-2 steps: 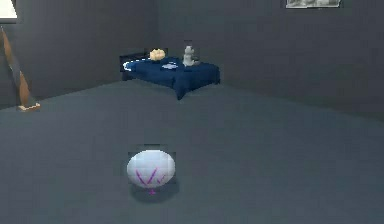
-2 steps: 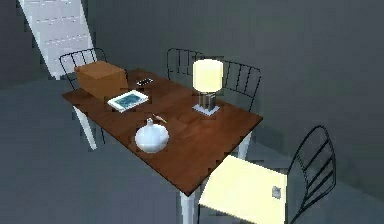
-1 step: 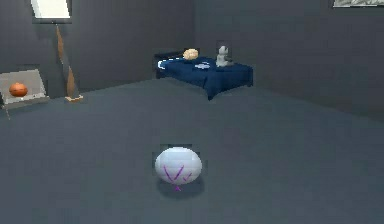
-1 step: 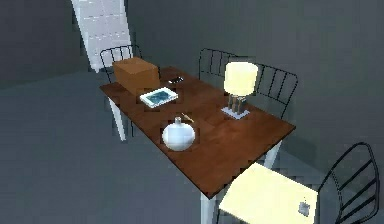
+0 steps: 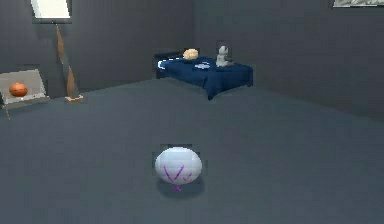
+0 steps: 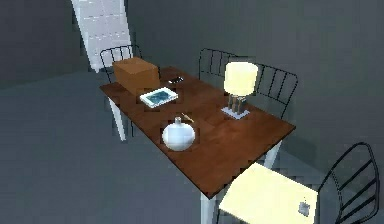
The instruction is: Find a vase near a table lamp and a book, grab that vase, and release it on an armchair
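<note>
A round white vase (image 6: 179,134) with a narrow neck stands on the brown wooden table (image 6: 230,150) in the arm side view, near the table's front edge. A table lamp (image 6: 239,88) with a pale yellow shade stands behind it toward the right. A flat book (image 6: 159,97) with a blue-and-white cover lies behind the vase toward the left.
A brown box (image 6: 135,73) sits at the table's far left end. Black wire chairs (image 6: 222,65) ring the table, one with a pale seat (image 6: 268,195). In the forward view, a white rounded object (image 5: 178,166) lies on the floor, a blue bed (image 5: 205,70) stands behind, and an orange ball (image 5: 18,89) at left.
</note>
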